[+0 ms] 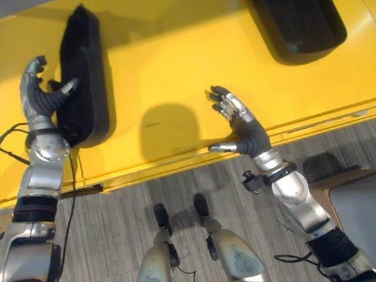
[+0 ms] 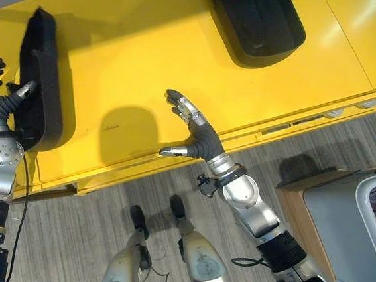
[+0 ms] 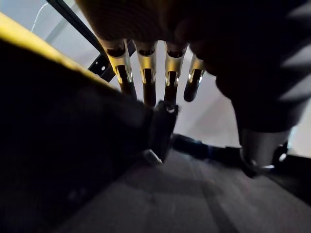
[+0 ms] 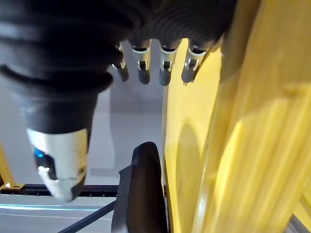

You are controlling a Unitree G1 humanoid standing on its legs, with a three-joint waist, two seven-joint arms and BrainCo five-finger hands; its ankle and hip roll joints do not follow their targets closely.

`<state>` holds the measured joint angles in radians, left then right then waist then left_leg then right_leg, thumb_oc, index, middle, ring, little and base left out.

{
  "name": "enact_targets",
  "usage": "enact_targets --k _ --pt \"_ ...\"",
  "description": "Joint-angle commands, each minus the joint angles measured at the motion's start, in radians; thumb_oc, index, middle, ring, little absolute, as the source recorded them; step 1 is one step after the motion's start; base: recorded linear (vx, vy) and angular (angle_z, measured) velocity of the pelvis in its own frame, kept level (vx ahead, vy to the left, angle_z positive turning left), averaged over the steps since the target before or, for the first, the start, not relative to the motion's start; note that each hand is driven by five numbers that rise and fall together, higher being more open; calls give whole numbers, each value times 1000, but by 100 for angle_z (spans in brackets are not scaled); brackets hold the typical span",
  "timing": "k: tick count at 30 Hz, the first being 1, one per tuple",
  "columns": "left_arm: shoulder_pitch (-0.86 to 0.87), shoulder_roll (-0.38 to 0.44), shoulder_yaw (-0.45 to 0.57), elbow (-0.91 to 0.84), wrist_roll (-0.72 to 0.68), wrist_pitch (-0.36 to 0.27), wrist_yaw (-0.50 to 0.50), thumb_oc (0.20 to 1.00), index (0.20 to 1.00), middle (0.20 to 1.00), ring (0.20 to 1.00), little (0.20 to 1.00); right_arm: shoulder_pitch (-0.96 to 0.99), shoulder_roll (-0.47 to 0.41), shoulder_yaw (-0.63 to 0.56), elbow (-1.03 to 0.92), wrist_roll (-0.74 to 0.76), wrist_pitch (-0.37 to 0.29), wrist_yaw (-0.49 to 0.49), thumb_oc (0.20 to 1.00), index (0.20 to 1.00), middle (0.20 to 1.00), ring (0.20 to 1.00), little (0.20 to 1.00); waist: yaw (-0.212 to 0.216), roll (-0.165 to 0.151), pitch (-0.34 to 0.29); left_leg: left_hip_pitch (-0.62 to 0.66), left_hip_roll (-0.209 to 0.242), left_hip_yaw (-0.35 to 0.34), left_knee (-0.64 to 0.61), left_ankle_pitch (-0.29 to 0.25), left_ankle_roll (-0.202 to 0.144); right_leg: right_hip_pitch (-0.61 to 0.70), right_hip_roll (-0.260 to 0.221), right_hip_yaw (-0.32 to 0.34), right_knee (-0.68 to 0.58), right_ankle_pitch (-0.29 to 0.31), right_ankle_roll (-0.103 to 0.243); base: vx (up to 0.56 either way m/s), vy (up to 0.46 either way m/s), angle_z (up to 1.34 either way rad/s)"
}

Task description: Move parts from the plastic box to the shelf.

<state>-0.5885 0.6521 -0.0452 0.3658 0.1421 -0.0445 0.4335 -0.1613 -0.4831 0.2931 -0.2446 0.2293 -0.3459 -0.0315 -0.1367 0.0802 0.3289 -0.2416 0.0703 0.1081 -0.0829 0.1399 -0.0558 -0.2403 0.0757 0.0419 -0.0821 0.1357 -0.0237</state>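
the left hand (image 1: 42,95) is resting released against a black part (image 1: 83,78) on the yellow shelf (image 1: 167,63); the right hand (image 1: 243,125) is hovering released, a second black part (image 1: 296,14) lying well apart.

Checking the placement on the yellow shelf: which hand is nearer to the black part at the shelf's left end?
Left. The left hand is against the black part, thumb on its side. The right hand hovers open over the yellow shelf near its front edge, well apart.
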Motion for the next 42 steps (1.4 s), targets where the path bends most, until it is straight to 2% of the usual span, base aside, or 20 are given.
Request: enact_targets --k 1,8,14,20,26,30,35,38,39,40,42 --pt "-3 -1 -25 82 17 2 46 1000 1000 1000 1000 1000 9 26 -7 -25 0 -39 -12 1000 1000 1000 1000 1000 -5 -55 -27 87 19 3 -4 -115 -19 41 -100 -12 -5 -113 135 0 0 0" --pt "-8 -53 -31 29 -10 -23 72 1000 1000 1000 1000 1000 5 22 -15 -13 -11 -35 -30 1000 1000 1000 1000 1000 -6 -57 -42 99 21 3 -4 -119 -19 53 -100 -17 -5 -122 134 3 -1 1" --pt "-39 -26 -60 14 55 -50 89 1000 1000 1000 1000 1000 8 19 -14 -12 6 -46 -18 1000 1000 1000 1000 1000 -6 -57 -67 125 22 0 -4 -129 -19 78 -101 -20 -5 -131 133 18 0 3" --pt "-69 39 -100 17 136 -74 86 1000 1000 1000 1000 1000 27 13 -8 -12 18 -61 5 1000 1000 1000 1000 1000 -7 -53 -94 152 21 6 -4 -140 -19 106 -104 -22 -5 -139 135 0 0 0" --pt "-51 44 -91 -57 196 -93 119 1000 1000 1000 1000 1000 30 6 -14 -18 20 -69 9 1000 1000 1000 1000 1000 -6 -54 -114 179 22 7 -4 -150 -19 131 -106 -24 -5 -148 136 13 6 0" --pt "-1 0 -56 -180 238 -124 155 1000 1000 1000 1000 1000 19 4 -4 -18 36 -69 26 1000 1000 1000 1000 1000 2 -65 -151 225 21 8 -4 -168 -17 180 -109 -33 -5 -163 132 66 16 0" --pt "154 -112 12 -385 219 -209 146 1000 1000 1000 1000 1000 -60 6 49 63 46 -31 56 1000 1000 1000 1000 1000 38 -88 -203 285 17 -3 -4 -191 -14 250 -115 -53 -5 -183 118 85 14 1" --pt "222 -158 29 -463 172 -241 131 1000 1000 1000 1000 1000 -88 26 65 104 60 -24 50 1000 1000 1000 1000 1000 52 -96 -216 303 14 -14 -3 -196 -12 274 -117 -62 -2 -191 114 37 -3 11" --pt "255 -179 31 -499 132 -270 121 1000 1000 1000 1000 1000 -104 37 68 119 68 -21 45 1000 1000 1000 1000 1000 64 -102 -220 301 11 -20 -1 -187 -11 276 -119 -68 3 -185 111 -8 -14 28" --pt "323 -209 17 -547 33 -305 78 1000 1000 1000 1000 1000 -121 43 68 134 63 -20 29 1000 1000 1000 1000 1000 83 -108 -226 303 10 -39 5 -186 -11 288 -122 -83 15 -194 105 5 -20 26" --pt "413 -215 10 -586 -43 -317 10 1000 1000 1000 1000 1000 -116 51 52 137 72 -14 19 1000 1000 1000 1000 1000 100 -114 -237 309 7 -60 9 -189 -10 306 -125 -109 21 -201 104 38 -11 43"
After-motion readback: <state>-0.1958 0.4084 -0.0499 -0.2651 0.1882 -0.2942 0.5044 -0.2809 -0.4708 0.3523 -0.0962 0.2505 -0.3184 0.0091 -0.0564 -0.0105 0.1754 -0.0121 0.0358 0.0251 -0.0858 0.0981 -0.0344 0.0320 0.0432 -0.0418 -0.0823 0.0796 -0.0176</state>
